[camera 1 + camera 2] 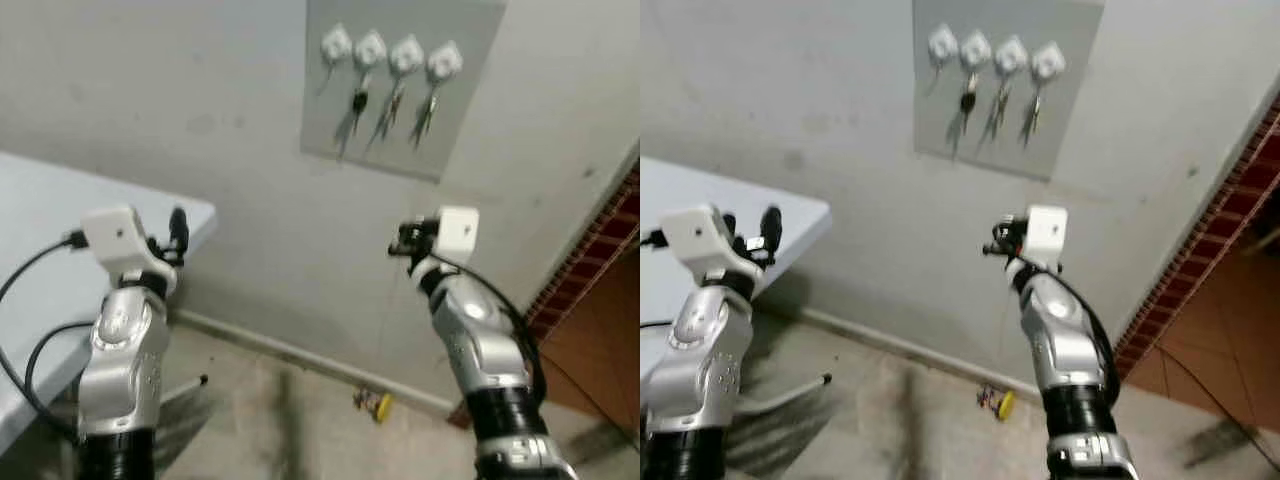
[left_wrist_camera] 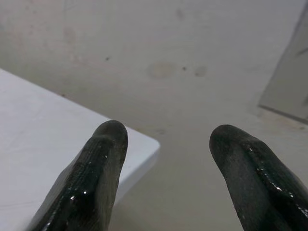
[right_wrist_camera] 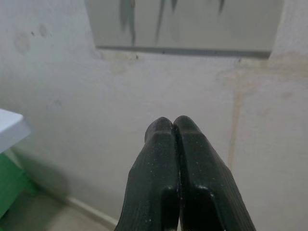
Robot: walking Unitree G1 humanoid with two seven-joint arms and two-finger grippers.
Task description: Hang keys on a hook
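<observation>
You are looking at a grey board (image 1: 400, 85) on the wall carrying four white hooks (image 1: 391, 52), with keys (image 1: 392, 108) hanging from three of them and the leftmost hook (image 1: 335, 43) holding none that you can make out. The keys are sitting well above and slightly left of your right gripper (image 1: 396, 243), whose fingers (image 3: 173, 159) are pressing together with nothing between them. Your left gripper (image 2: 168, 154) is hovering beside the corner of the white table (image 1: 60, 215), fingers spread and holding nothing. The right wrist view is catching the board's lower edge and key tips; the head views are adding a small yellow object (image 1: 377, 403) on the floor by the wall.
</observation>
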